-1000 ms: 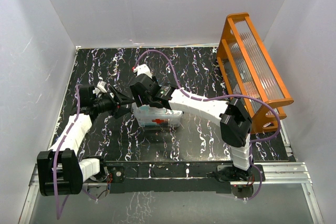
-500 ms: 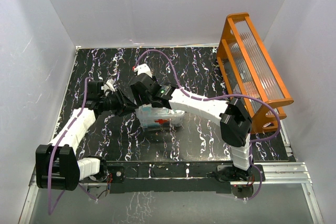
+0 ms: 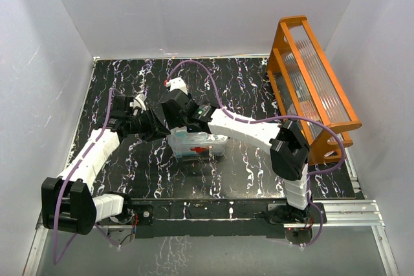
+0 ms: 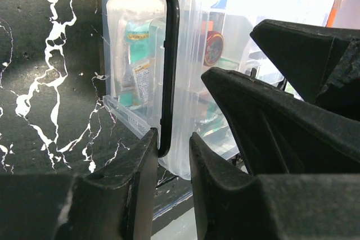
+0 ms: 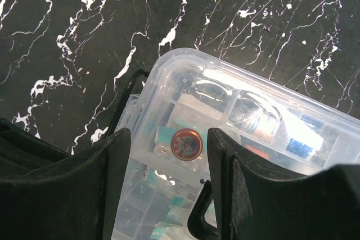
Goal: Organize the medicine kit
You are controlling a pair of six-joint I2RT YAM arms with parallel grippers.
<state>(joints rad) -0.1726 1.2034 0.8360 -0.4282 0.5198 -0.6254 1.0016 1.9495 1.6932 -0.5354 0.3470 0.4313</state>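
We see the medicine kit box (image 3: pixel 197 143) lying on the black marbled tabletop (image 3: pixel 246 88), well apart from the orange rack (image 3: pixel 310 88), with its red cross (image 3: pixel 202 150) showing. Its clear lid (image 5: pixel 264 105) lies over it. Through the plastic we make out the divided tray (image 5: pixel 233 102), a red round cap (image 5: pixel 186 144) and teal-and-white packets (image 4: pixel 138 60) in the compartments.

Both arms meet at the end of the box farthest from the orange rack. The left end effector (image 4: pixel 172 139) has its fingers narrowly apart, and the lower end of the black handle (image 4: pixel 171 54) sits in the gap. The handle seems to touch one finger, but we cannot tell whether the pair is actually pinching it. The right end effector (image 5: pixel 169 150) hangs over the lid's corner at that same far end. Its fingers stand moderately apart and hold nothing, and the red round cap shows between them through the lid.
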